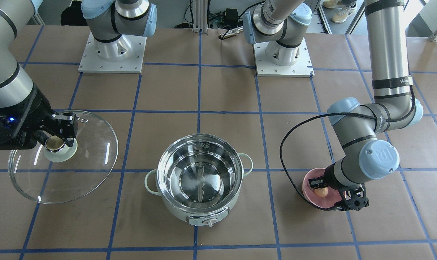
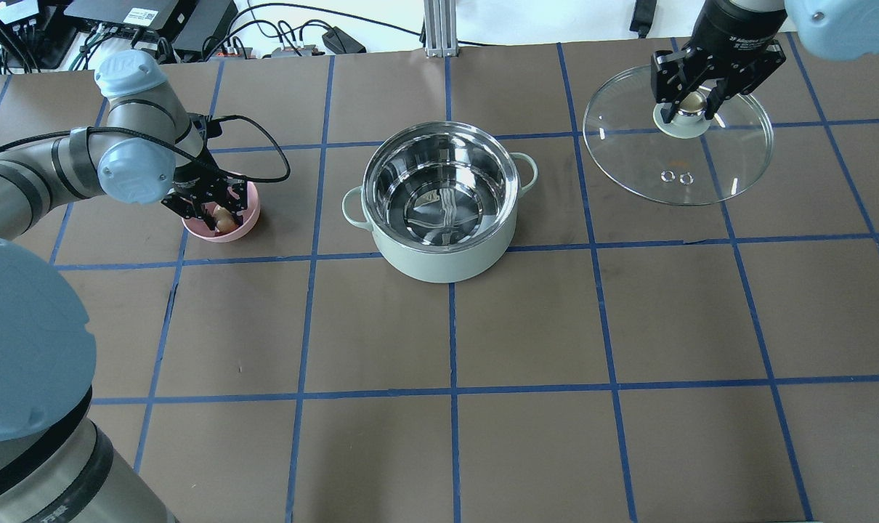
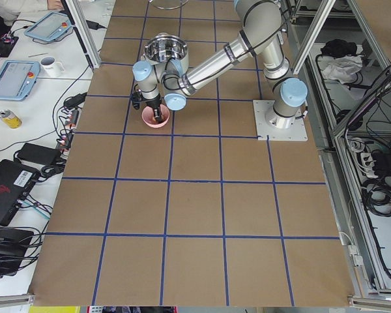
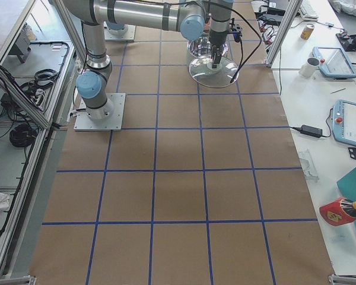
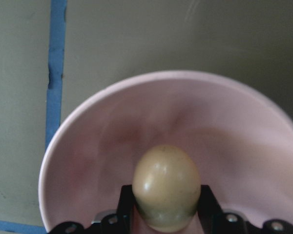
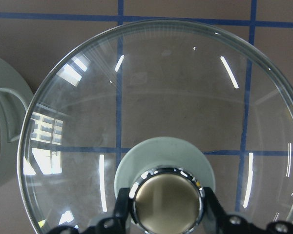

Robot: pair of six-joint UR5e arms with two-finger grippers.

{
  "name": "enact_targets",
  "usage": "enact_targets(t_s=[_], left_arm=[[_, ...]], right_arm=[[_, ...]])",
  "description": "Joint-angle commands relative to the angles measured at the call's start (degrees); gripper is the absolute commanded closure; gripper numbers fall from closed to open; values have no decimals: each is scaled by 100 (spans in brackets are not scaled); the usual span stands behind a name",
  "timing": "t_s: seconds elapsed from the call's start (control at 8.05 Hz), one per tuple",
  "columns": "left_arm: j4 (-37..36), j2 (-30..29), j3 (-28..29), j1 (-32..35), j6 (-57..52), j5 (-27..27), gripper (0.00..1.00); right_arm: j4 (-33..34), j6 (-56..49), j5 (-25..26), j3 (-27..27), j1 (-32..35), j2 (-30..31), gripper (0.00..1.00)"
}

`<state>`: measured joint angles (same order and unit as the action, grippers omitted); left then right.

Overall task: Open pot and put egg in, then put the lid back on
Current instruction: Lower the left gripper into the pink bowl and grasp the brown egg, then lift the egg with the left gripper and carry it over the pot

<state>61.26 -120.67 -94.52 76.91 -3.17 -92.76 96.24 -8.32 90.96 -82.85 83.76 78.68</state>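
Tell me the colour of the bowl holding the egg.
The bowl is pale pink, best seen in the left wrist view.

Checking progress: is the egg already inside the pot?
No, the pot shows an empty steel interior; the egg is in the pink bowl.

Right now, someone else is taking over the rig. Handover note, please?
Left gripper: shut on the egg, low inside the pink bowl.
Right gripper: shut on the knob of the lid, which is off and to one side of the pot.
Pot: open, nothing inside.
Done: lid removed, egg gripped.
Left: carry egg into pot, put lid back on.
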Motion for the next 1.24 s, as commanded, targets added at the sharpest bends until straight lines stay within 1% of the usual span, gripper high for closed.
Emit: enact_targets(t_s=[0.0, 0.37, 0.62, 0.75, 0.99, 1.12], left_arm=[[0, 35, 13, 0, 36, -137, 100], [70, 595, 83, 26, -17, -242, 100], [454, 1087, 345, 279, -17, -234, 100], [788, 1264, 608, 690, 53, -243, 100], [852, 1318, 943, 1613, 184, -252, 100], [870, 1335, 1066, 2052, 499, -243, 100]], right_arm=[[0, 6, -8, -3, 0, 16, 100], [-9, 6, 27, -3, 0, 69, 100], [-18, -3, 9, 6, -9, 104, 100], [-9, -3, 10, 6, -9, 130, 100], [-18, -3, 1, -3, -18, 130, 100], [-18, -12, 1, -3, -18, 122, 100]])
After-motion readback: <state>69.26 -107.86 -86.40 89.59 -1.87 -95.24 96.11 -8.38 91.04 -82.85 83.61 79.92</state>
